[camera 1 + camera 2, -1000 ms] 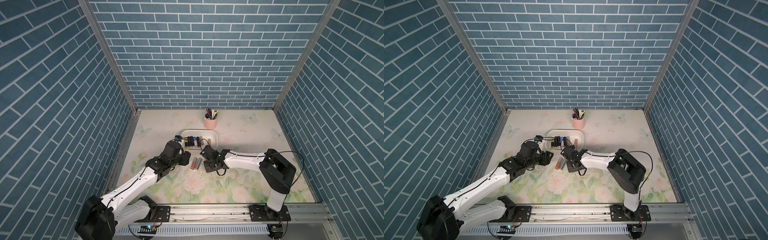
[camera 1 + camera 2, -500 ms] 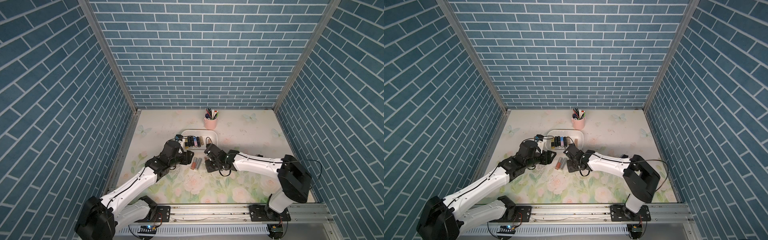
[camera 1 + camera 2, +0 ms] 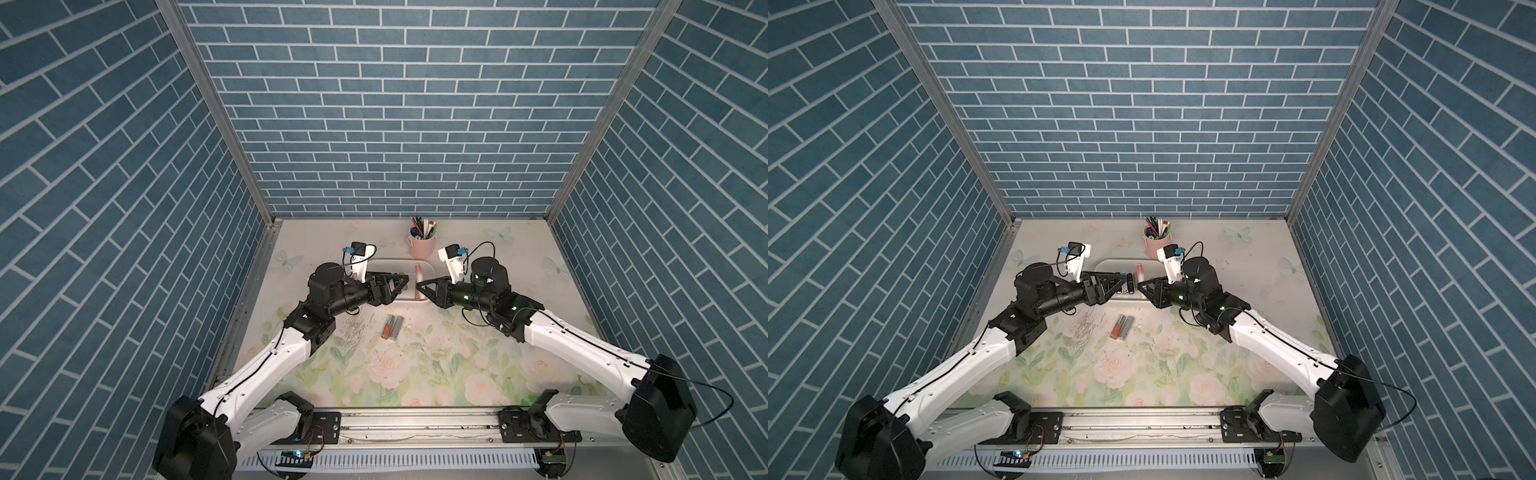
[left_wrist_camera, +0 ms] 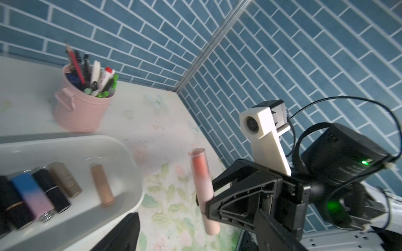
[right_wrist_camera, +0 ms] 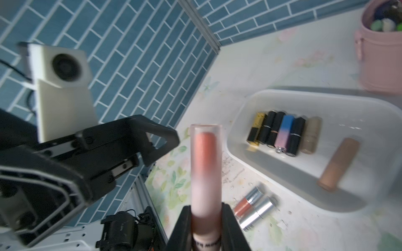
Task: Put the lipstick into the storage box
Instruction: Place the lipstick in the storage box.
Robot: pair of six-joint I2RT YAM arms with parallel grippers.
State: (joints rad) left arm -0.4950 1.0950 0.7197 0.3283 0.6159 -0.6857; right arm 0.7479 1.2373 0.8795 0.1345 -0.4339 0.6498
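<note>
In both top views, the right jaws gripped the lipstick (image 3: 419, 275) by the right end of the storage box (image 3: 386, 261), facing the left jaws, which stood wide apart and empty. The left wrist view showed the pink tube clamped near its pale end, beside the box. The right wrist view showed the same pinch, with two more tubes (image 5: 252, 208) lying on the desk (image 5: 304, 228) near the box.

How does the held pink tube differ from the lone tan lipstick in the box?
The pink tube is longer and see-through; the tan lipstick is shorter and opaque. The pink tube is clamped in the right hand; the tan lipstick lies loose in the storage box. Both are cylinders.
</note>
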